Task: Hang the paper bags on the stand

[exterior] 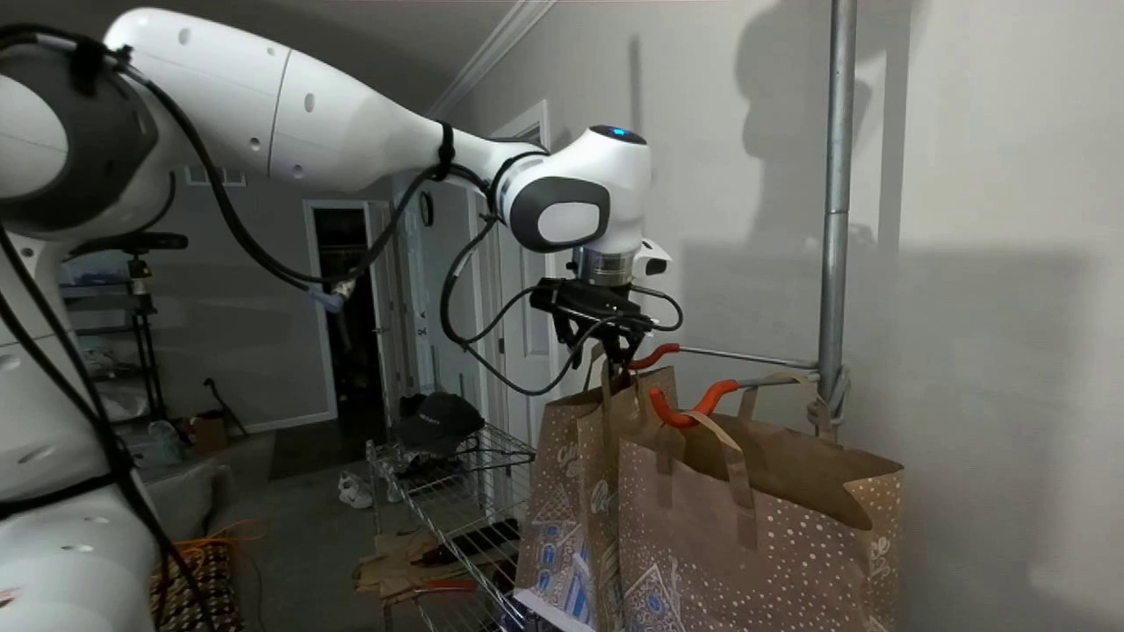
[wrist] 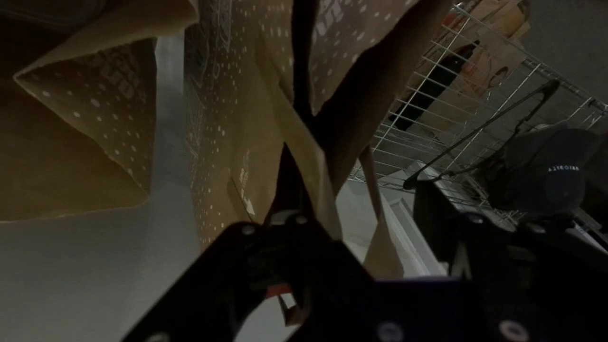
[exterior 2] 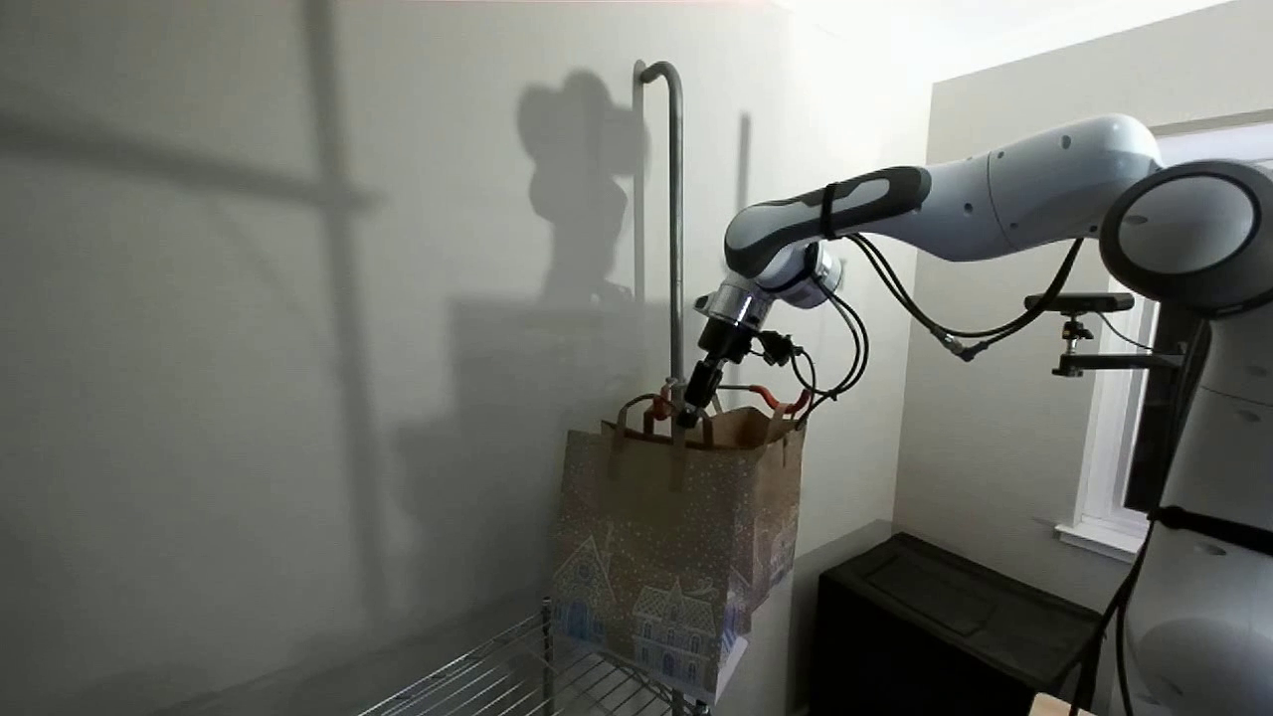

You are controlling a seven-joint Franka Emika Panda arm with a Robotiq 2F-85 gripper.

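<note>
Two brown paper bags hang near the stand. The white-dotted bag (exterior: 755, 527) has a handle over an orange hook (exterior: 694, 408) on the stand's pole (exterior: 839, 219). The bag with blue-white printed houses (exterior: 562, 491) is beside it, under my gripper (exterior: 606, 358); it also shows in an exterior view (exterior 2: 646, 537). Whether its handles sit on the far hook (exterior: 654, 355) I cannot tell. In the wrist view my gripper (wrist: 356, 199) has its fingers apart. One handle (wrist: 313, 175) runs along the left finger, and another (wrist: 384, 256) shows between the fingers.
A low wire rack (exterior: 474, 544) stands below the bags, with a dark cap (exterior: 439, 423) on top; the rack also shows in an exterior view (exterior 2: 497, 671). A wall is close behind the pole. A black box (exterior 2: 955, 617) stands in the corner.
</note>
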